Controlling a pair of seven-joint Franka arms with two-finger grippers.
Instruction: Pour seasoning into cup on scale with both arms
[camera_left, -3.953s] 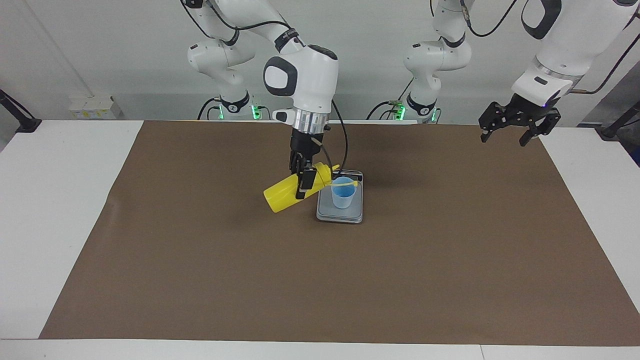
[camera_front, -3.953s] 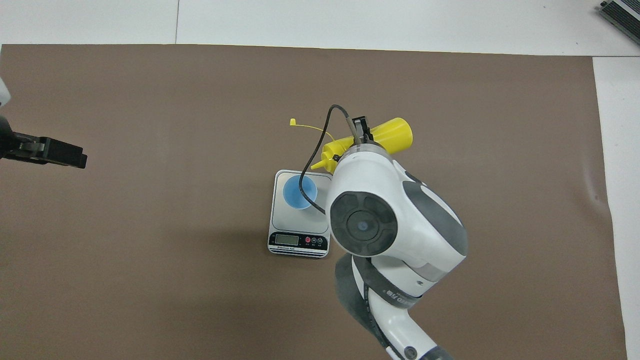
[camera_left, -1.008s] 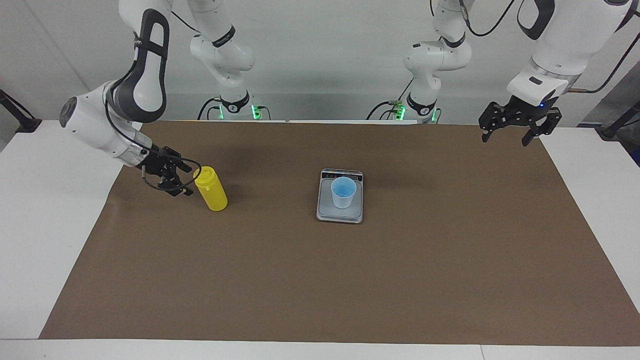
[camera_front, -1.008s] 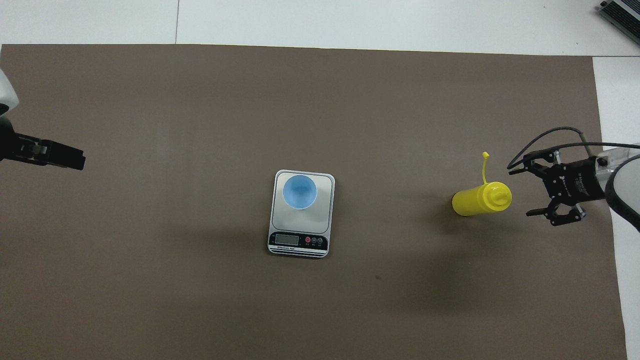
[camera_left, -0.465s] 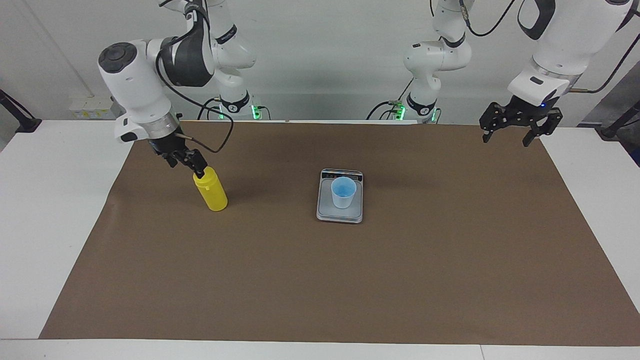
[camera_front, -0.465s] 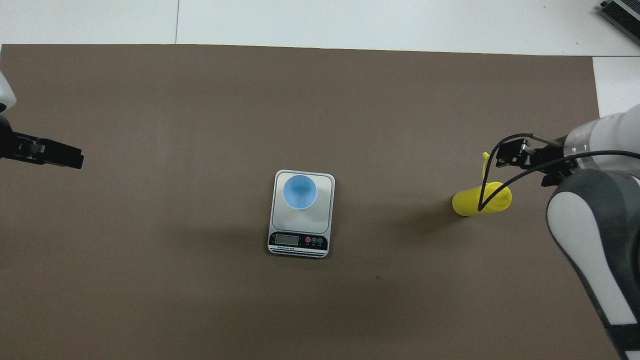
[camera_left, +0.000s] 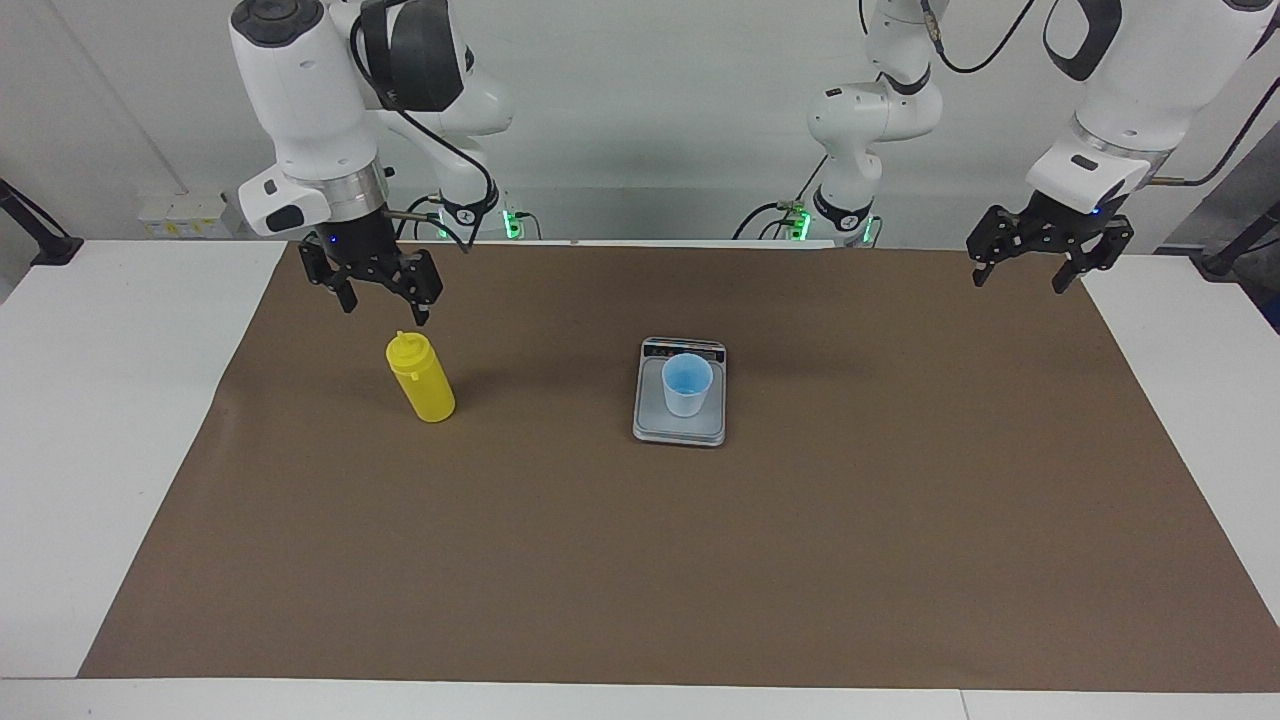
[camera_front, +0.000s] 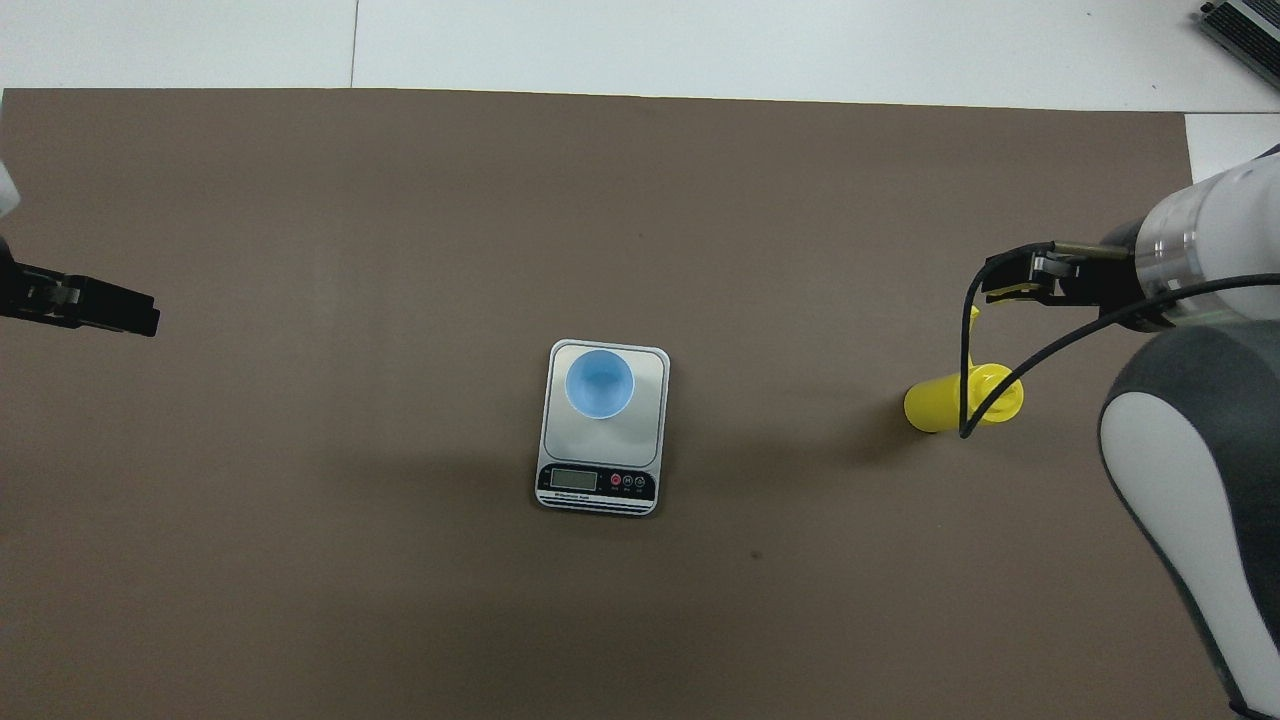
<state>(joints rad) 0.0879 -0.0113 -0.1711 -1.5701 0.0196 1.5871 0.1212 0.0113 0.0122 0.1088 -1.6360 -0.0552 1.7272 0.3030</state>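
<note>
1. From my station I see the scale flat on the brown mat, about midway between the two arms' ends of the table, its dark display strip at the end nearer the robots.
2. The cup stands upright on the scale's grey weighing plate, toward the end farther from the robots in the overhead view — bright blue inside, nothing touching it.
3. The seasoning stands upright on the mat toward the right arm's end of the table, well apart from the scale. In the overhead view its yellow top faces the camera and a black cable from the arm crosses in front of it.
4. The right gripper hangs in the air just above the seasoning's cap, pointing down. I read its fingers as spread, with nothing between them — it does not touch the bottle.
5. The left gripper hangs over the edge of the mat at the left arm's end of the table, well apart from everything else. Its fingers are spread too and carry nothing; this arm waits.
6. In the overhead view only the tip of the left gripper shows at the frame's edge, while the right arm's white and grey links fill the corner beside the seasoning.
</note>
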